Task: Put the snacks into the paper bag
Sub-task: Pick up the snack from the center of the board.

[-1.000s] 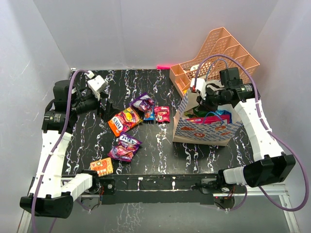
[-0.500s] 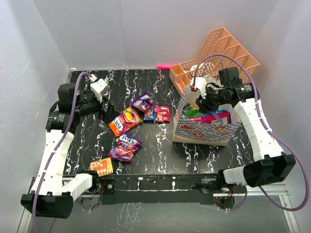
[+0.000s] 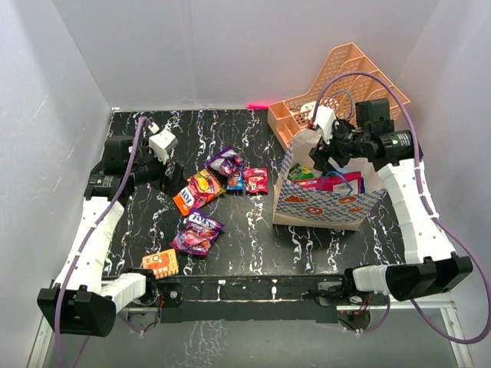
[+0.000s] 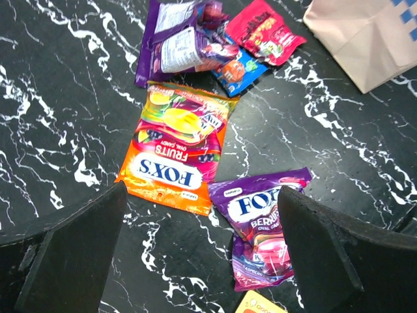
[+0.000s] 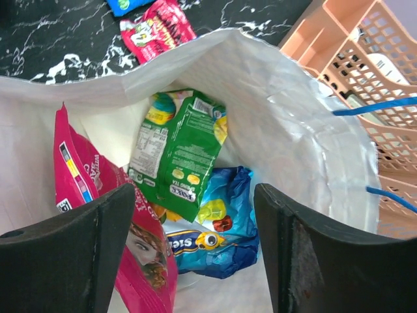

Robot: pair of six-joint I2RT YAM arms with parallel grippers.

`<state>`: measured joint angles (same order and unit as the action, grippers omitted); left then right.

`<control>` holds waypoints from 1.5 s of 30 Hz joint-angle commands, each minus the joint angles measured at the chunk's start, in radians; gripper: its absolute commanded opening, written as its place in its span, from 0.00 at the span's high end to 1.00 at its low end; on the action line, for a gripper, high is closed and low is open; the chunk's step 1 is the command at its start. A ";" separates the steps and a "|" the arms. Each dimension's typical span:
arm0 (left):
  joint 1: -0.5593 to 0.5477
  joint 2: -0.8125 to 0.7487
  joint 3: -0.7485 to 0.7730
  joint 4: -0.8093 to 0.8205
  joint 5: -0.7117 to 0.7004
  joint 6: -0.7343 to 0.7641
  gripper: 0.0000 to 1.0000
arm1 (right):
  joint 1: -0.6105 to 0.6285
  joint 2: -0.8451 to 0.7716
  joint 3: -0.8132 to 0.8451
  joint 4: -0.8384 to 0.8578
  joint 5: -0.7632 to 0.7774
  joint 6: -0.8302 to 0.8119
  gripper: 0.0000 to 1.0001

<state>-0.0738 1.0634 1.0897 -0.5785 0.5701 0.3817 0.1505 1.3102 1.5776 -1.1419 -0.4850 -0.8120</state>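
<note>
The right arm's jaws stand apart and hold nothing, poised over the open mouth of the paper bag [image 5: 287, 117]. Straight below the gap between them, inside the bag, lie a green packet [image 5: 176, 153] and under it a blue packet [image 5: 215, 228]; a pink packet [image 5: 85, 169] stands on edge against the left-hand jaw's side. Beyond the right-hand jaw, outside the bag, is the peach mesh organizer [image 5: 371, 59]

The left arm's jaws are spread wide and empty above the bench [image 4: 65, 98]. Between them lie an orange Fox's packet [image 4: 176, 153] and, nearer the right-hand jaw, a purple Fox's packet [image 4: 264, 225]. Farther ahead of the jaws are another purple packet [image 4: 176, 39], a small blue packet [image 4: 238, 68] and a red packet [image 4: 264, 32], all on the bench outside the bag
</note>
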 commanded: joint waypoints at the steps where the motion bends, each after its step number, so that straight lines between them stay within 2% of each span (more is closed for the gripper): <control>1: 0.004 0.035 -0.029 0.036 -0.053 0.020 0.01 | 0.004 -0.057 0.037 0.139 0.035 0.130 0.21; 6: 0.005 0.108 -0.039 0.082 -0.076 0.026 0.02 | 0.004 -0.087 0.002 0.281 0.082 0.262 0.20; 12: 0.002 0.220 -0.019 0.146 -0.082 -0.005 0.02 | 0.004 -0.106 -0.052 0.426 0.048 0.377 0.20; 19: -0.037 0.377 0.033 0.256 -0.047 -0.081 0.03 | 0.004 -0.124 -0.084 0.446 -0.003 0.393 0.20; 27: -0.135 0.601 0.169 0.367 -0.175 -0.299 0.03 | 0.004 -0.125 -0.078 0.446 -0.005 0.401 0.20; 30: -0.189 0.673 0.226 0.385 -0.233 -0.326 0.05 | 0.003 -0.123 -0.076 0.442 -0.002 0.401 0.20; 38: -0.276 0.850 0.364 0.366 -0.283 -0.354 0.20 | 0.004 -0.180 -0.119 0.447 0.033 0.382 0.20; 45: -0.304 0.936 0.416 0.298 -0.314 -0.353 0.48 | 0.003 -0.225 -0.164 0.452 0.028 0.385 0.20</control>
<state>-0.3710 1.9968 1.4673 -0.2279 0.2810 0.0353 0.1505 1.1183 1.4334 -0.7444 -0.4625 -0.4240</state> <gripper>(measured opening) 0.589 0.800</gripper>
